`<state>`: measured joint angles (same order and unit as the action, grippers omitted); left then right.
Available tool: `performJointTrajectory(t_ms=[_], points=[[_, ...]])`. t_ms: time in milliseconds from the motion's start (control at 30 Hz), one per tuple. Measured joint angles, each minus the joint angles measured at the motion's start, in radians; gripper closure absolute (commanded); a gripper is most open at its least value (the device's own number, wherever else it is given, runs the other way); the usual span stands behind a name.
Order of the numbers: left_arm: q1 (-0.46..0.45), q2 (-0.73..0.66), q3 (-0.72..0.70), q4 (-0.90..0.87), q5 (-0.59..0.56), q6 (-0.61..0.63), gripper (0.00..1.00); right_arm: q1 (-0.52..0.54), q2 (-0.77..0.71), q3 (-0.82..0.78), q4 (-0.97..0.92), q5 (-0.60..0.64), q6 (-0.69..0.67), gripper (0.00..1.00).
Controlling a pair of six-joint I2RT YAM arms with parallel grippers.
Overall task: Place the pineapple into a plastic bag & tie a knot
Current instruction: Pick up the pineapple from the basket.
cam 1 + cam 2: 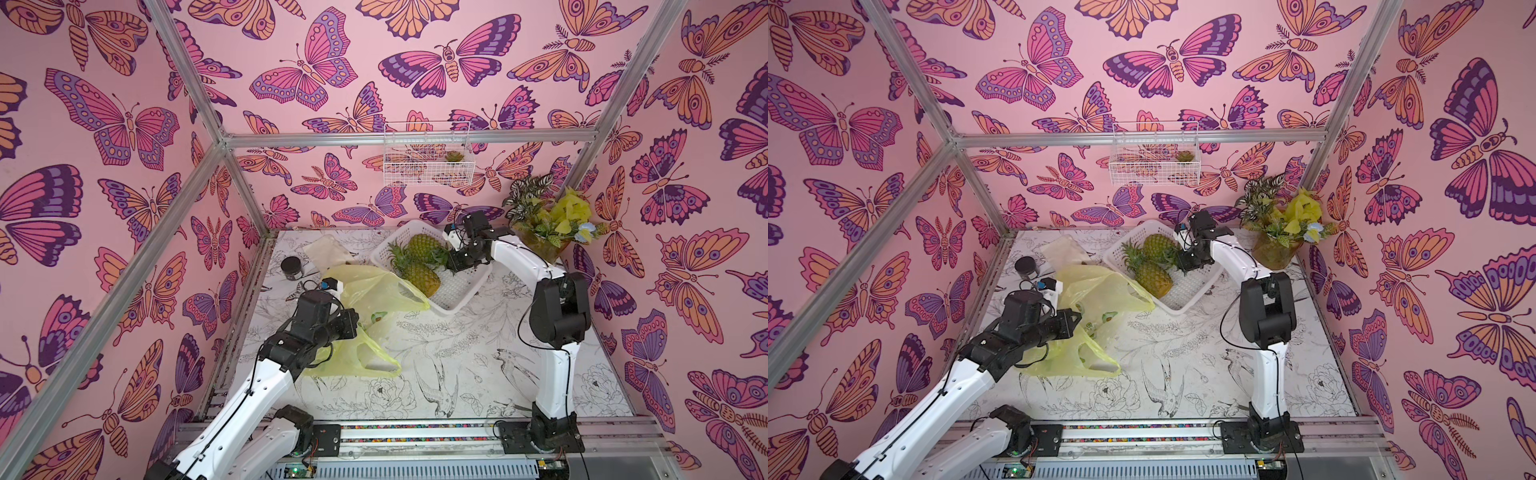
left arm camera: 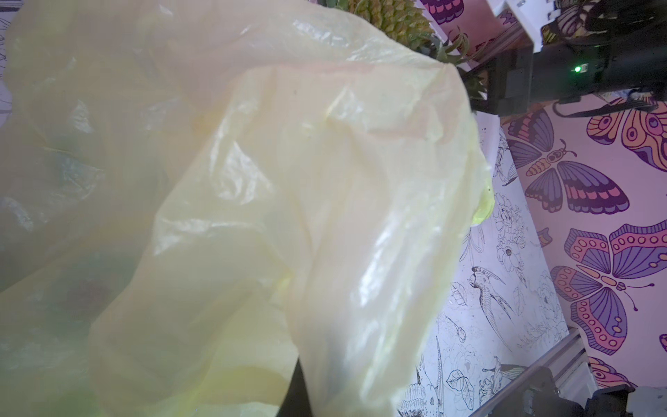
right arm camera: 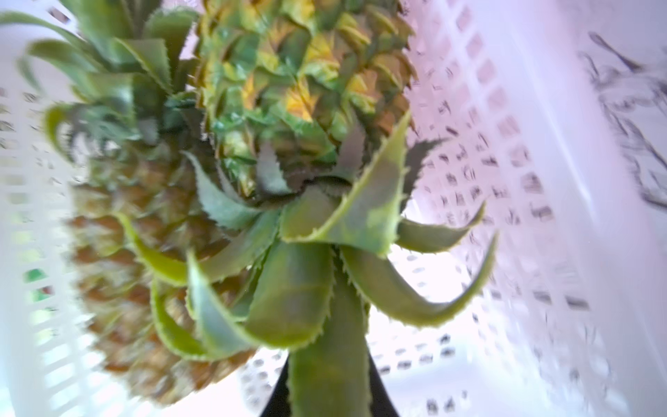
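Two pineapples lie in the white perforated basket (image 1: 469,291) in both top views. My right gripper (image 1: 455,262) (image 3: 330,397) is shut on the green crown leaves of the far pineapple (image 1: 422,245) (image 1: 1156,245) (image 3: 306,90). The near pineapple (image 1: 419,278) lies beside it. The yellow-green plastic bag (image 1: 374,291) (image 1: 1100,286) (image 2: 288,180) sits crumpled left of the basket. My left gripper (image 1: 353,324) (image 2: 294,393) is shut on its film, which drapes over the jaws. A handle loop (image 1: 382,361) lies loose on the table. No knot is in view.
A black jar (image 1: 292,266) and a beige bag (image 1: 328,249) sit at the back left. A potted plant (image 1: 544,232) stands in the back right corner. A wire basket (image 1: 428,158) hangs on the back wall.
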<state>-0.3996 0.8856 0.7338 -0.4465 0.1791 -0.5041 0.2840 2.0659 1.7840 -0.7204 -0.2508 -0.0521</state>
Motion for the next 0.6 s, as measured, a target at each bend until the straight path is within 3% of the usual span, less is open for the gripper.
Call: performJointTrajectory(t_ms=[600], points=[[0.000,0.013,-0.021,0.005,0.021,0.045,1.00,-0.009,-0.544,-0.362,0.032,-0.084,0.171,1.00]])
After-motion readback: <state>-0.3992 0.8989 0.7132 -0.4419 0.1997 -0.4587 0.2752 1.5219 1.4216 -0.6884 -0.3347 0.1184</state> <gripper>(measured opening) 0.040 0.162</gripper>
